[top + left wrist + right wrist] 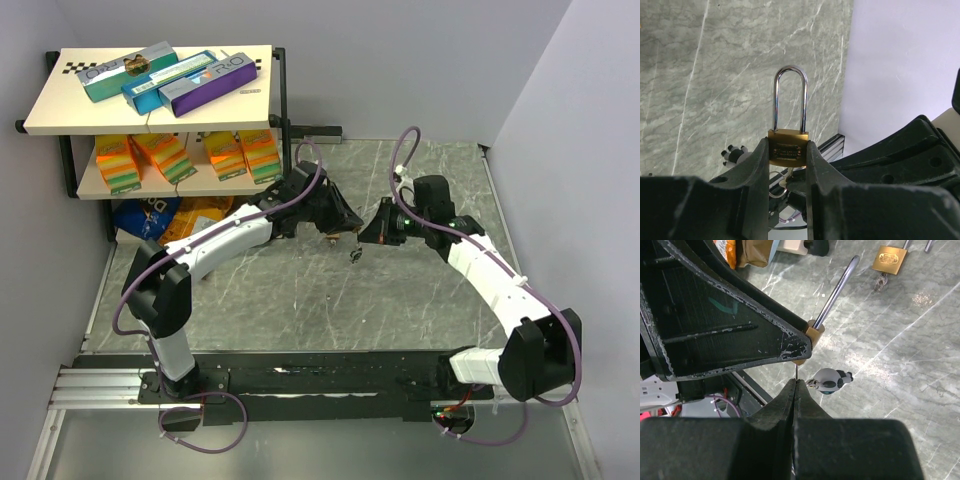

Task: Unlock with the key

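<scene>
Left wrist view: the left gripper (788,150) clamps a small brass-coloured padlock (789,142) by its flat sides between matte black plastic fingers. The padlock's polished steel shackle loops out beyond the fingertips over the veined grey marble-patterned table (700,75). In the right wrist view, the right gripper (795,387) has its scuffed black fingers pressed together, pinching the tiny thin grey metal key (796,371). Seen edge-on, the key reaches from the tips to the padlock's underside. A rounded white-and-black charm (829,380) sits just beside the tips. A second brass padlock (889,260) lies well apart.
</scene>
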Tool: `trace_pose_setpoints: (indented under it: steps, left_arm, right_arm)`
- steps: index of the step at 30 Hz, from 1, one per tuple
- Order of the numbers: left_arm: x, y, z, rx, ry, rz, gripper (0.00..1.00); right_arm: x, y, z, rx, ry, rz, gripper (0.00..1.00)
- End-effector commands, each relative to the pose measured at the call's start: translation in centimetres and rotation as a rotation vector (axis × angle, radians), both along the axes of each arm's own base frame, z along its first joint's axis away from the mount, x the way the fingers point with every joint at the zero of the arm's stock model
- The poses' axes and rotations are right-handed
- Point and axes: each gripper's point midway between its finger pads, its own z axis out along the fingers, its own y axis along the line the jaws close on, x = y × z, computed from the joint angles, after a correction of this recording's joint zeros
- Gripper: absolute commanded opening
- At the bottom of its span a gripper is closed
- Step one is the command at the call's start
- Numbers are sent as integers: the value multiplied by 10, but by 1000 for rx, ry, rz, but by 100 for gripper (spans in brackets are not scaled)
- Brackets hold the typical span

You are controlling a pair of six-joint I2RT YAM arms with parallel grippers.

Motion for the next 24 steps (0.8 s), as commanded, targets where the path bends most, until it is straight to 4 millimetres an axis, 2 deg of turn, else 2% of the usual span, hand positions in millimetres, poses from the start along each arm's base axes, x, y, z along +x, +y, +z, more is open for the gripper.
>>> trace_pose_setpoints:
  steps: [1, 11, 24]
  left_arm:
    - [-1, -6, 34, -65, -56, -5, 1]
    - [-1, -5, 33, -65, -58, -2, 1]
    - [-4, -5, 43, -88, -88, -12, 1]
  right_arm:
    - [16, 0, 15, -11, -48, -31, 0]
    - [21, -1, 16, -17, -45, -53, 0]
    - [40, -3, 28, -6, -75, -93, 0]
